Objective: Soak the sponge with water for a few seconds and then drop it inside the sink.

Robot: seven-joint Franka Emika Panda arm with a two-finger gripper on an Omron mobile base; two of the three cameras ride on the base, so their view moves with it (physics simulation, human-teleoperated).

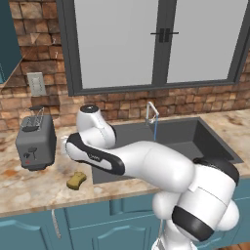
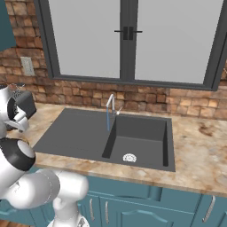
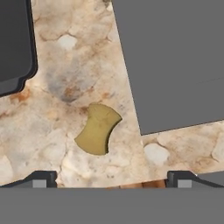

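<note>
Marbled tan countertop (image 3: 48, 131) spreading beneath the hand, brick wall and grey-framed window (image 1: 156, 44) behind, teal cabinets (image 1: 97, 224) below.

Hovering well above the counter, looking straight down. Gripper (image 3: 111, 179) standing spread wide, nothing between the fingertips (image 3: 41, 179), clasping nothing.

Sponge (image 3: 98, 128) lying flat on the countertop, ahead of the jaws and slightly toward the left fingertip, not yet between them. Sitting just beside the near corner of the sink (image 3: 175, 61) slab, apart from it, with the grey toaster (image 1: 35, 141) further off on the other side.

Water (image 1: 156, 131) already running in a thin blue stream from the silver faucet (image 1: 152, 111) into the basin.

Step in hand, by judgement: lining up for the pickup, with soaking and dropping both not yet done.

Sponge's long axis running diagonally in the hand view, from the rounded end nearest the jaws up to a broader end pointing away and toward the sink edge; both long sides looking scooped inward.

Next move probably calling for centring over the sponge, rolling the wrist so the fingers close across the narrow waist, then descending.
</note>
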